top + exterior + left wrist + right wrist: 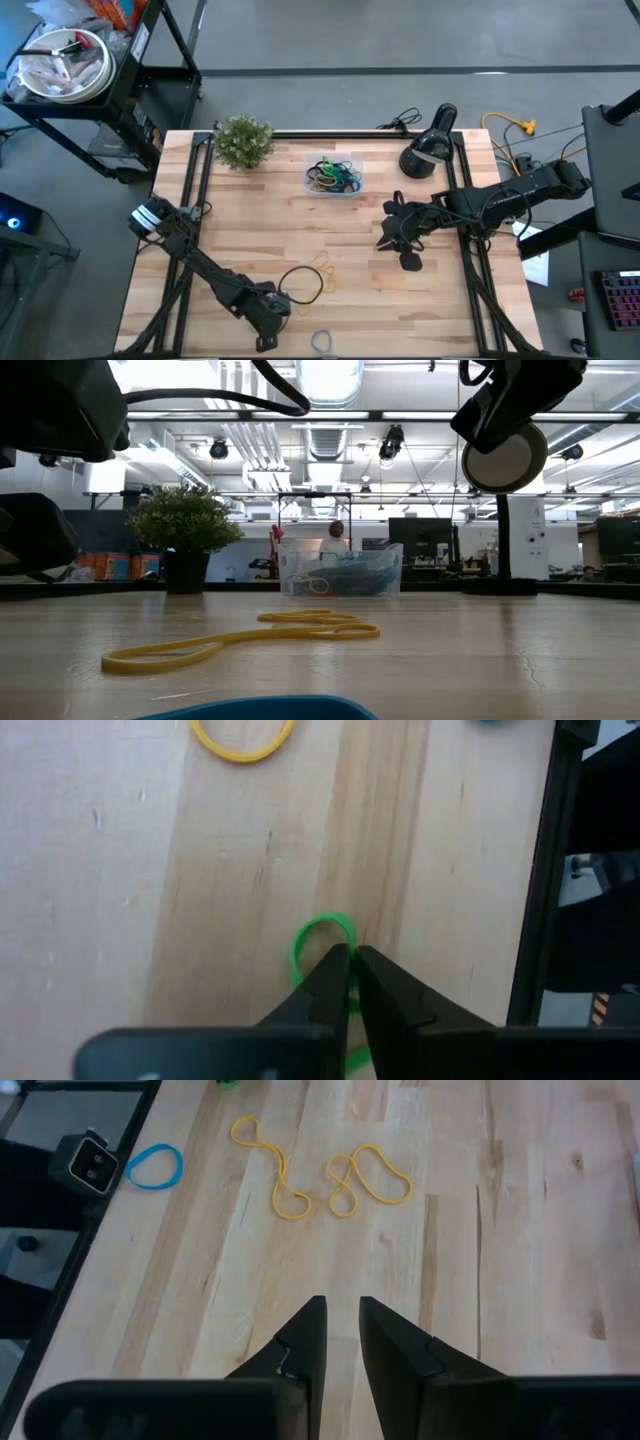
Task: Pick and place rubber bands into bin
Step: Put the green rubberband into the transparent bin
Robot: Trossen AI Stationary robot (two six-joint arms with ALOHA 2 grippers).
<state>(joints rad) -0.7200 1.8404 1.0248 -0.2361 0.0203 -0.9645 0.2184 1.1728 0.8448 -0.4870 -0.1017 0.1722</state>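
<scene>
**Left fingers pinching green band — lift clean, then go to bin**

Left gripper [350,965] is low at the desk's near edge, far from the bin [333,176]. Fingers clenched on the green band [318,935]; part of the loop shows ahead of the tips.

Judgement: thin pinch, so lift straight up, slowly, and confirm the loop hangs free before traversing. Release well inside the bin walls.

Yellow bands [320,1175] lie loose between gripper and bin, blue band beside the gripper. Right gripper [342,1342] hovers beside the bin, fingers slightly apart, empty.
</scene>
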